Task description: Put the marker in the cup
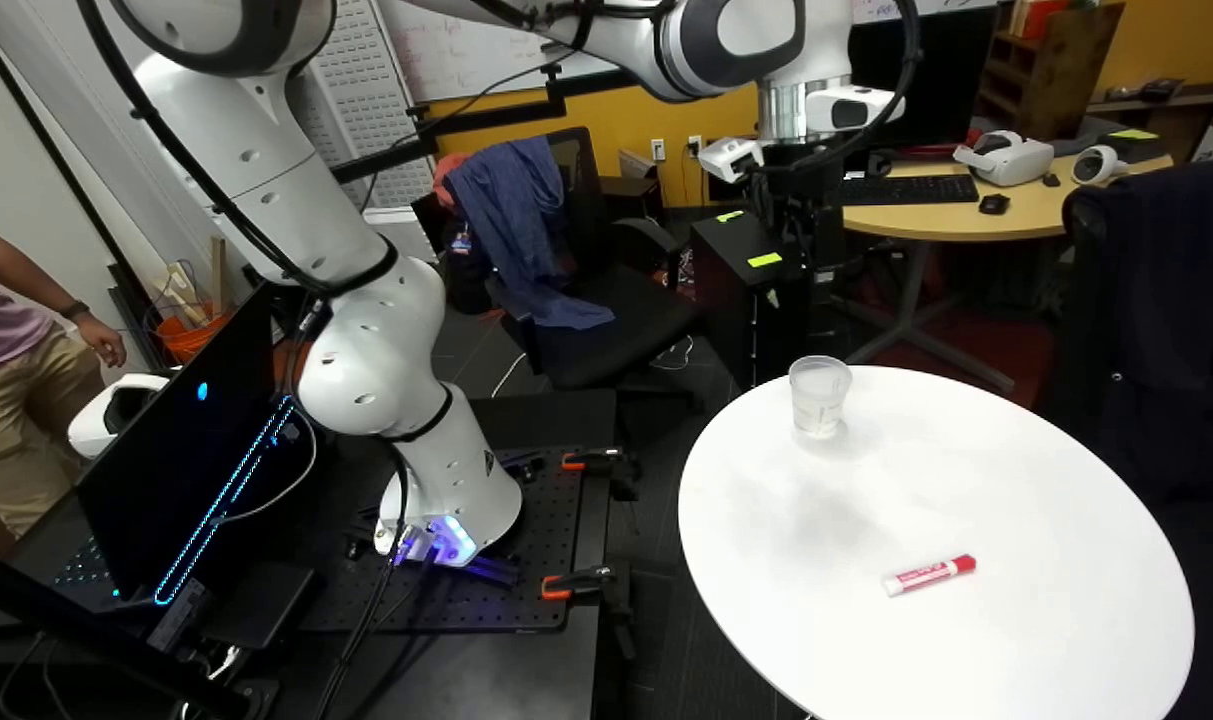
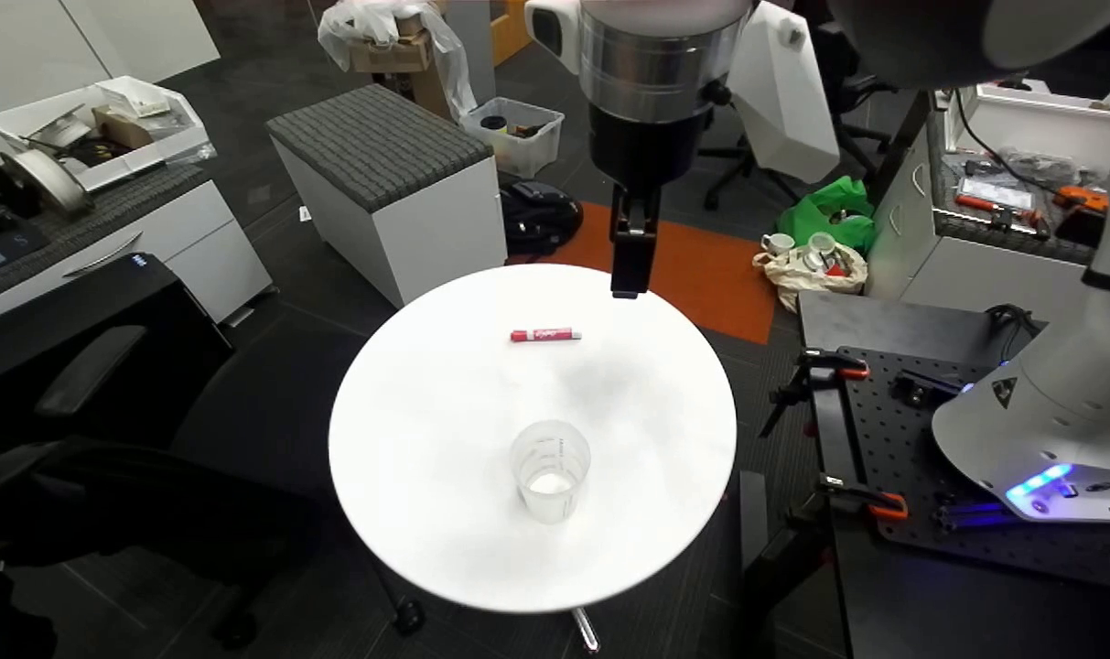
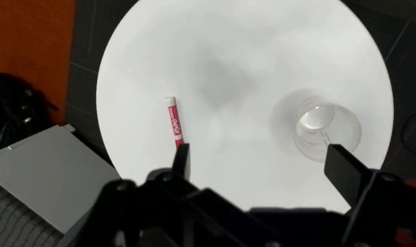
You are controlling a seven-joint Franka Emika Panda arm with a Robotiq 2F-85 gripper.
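Pincer (image 3: 258,150) gapes in midair, marker (image 3: 174,120) lying well below.

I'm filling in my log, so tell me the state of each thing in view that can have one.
Marker, lying flat on the table, capped.
Cup, upright, looks empty.
Gripper, open, up off the table, holding nothing.
Laptop, open, glowing blue.
Base light, lit.
Monitor, looks dark.
Plastic bin, open at the top.

Loc: robotics lab/ofc | robot arm (image 1: 371,380) | whtbd (image 1: 456,60) | desk (image 1: 1051,212) w/ kbd (image 1: 906,190), VR hdset (image 1: 1008,162)
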